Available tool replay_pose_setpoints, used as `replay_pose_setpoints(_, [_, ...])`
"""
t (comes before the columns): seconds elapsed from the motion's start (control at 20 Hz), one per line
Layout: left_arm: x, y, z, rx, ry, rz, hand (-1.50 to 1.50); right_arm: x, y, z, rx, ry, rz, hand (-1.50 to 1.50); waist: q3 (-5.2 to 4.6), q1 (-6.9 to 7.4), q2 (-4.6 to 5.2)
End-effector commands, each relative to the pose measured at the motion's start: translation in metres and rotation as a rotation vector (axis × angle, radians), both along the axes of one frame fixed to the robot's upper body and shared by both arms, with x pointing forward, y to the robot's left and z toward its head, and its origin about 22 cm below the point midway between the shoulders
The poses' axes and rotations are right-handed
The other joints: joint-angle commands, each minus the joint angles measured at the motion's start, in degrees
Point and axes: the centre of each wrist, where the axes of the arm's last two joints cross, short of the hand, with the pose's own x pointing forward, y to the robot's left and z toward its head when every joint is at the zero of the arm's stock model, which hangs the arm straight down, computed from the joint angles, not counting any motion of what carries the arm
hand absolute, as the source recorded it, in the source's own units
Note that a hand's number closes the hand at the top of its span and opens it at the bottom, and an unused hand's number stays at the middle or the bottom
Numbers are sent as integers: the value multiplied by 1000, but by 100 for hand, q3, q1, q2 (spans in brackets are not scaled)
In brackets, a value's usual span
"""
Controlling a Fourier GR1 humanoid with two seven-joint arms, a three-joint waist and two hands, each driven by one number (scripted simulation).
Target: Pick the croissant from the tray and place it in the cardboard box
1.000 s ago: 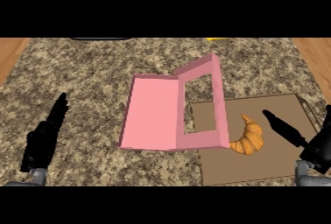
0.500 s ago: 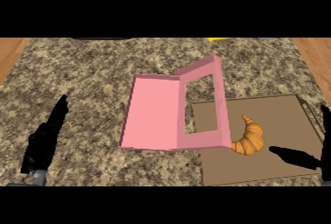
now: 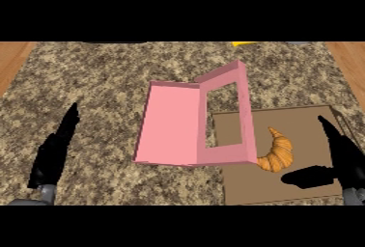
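The right hand (image 3: pixel 341 159) stands over the brown tray (image 3: pixel 306 120), fingers straight and thumb spread toward the croissant (image 3: pixel 276 152), which lies just to its left, untouched. Half a second ago this hand sat farther right at the tray's edge; it has since moved left. Farther left is the open pink box (image 3: pixel 171 123). The left hand (image 3: pixel 53 154) rests open on the speckled stone counter (image 3: pixel 92 82), unchanged.

No readable txt, labels or nos. anywhere on counter, box or tray.
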Motion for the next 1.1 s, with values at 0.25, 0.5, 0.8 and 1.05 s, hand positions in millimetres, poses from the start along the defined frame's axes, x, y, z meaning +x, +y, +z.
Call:
replay_pose_setpoints(0.25, [-5, 2, 5, -2, -26, -6, 0, 24, 40, -15, -46, 125, -83, -150, 18, 28, 5])
replay_pose_setpoints(0.5, [3, -2, 1, -14, 4, 0, 0, 27, 52, -18, -56, 192, -80, -150, 16, -15, 6])
replay_pose_setpoints(0.8, [-1, -7, -11, -12, 10, -14, 0, 27, 57, -28, -36, 181, -93, -150, 17, -34, 0])
replay_pose_setpoints(1.05, [5, 0, 7, -23, -22, 15, 0, 16, 18, -31, -34, 198, -98, -150, 19, -55, -2])
